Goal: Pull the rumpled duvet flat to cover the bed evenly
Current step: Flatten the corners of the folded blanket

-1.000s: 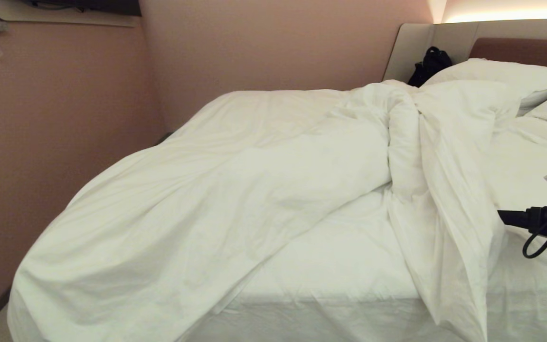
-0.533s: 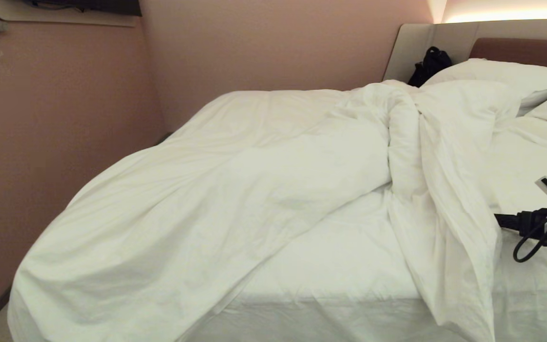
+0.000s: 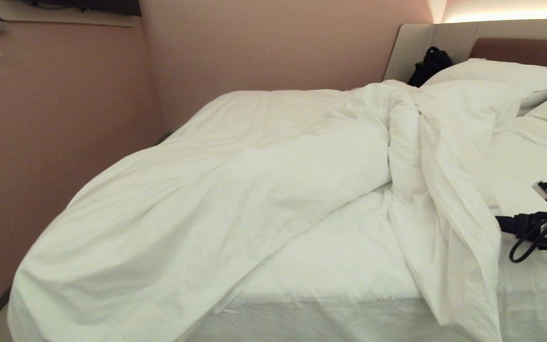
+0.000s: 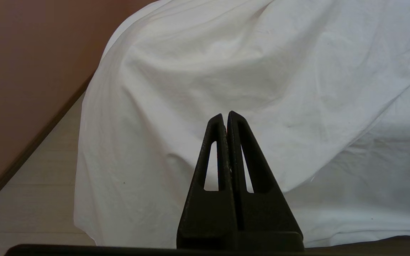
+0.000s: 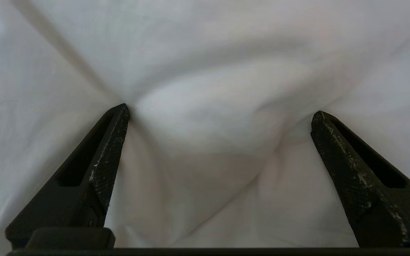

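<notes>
The right tool [image 5: 219, 113] stands wide, both tips pressed into a fold of the duvet [image 3: 235, 190], positioned to pinch that fold for pulling. The left tool [image 4: 226, 117], closed and empty, is parked near the duvet's hanging corner. Farther off, the duvet lies bunched diagonally across the bed [image 3: 349, 266], toward the pillows [image 3: 501, 71].

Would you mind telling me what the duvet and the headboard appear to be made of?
The duvet looks like matte woven cotton over soft filling: fine creases, puffy folds. The headboard seems padded, smooth beige and brown upholstery; leather or fabric, unclear.
</notes>
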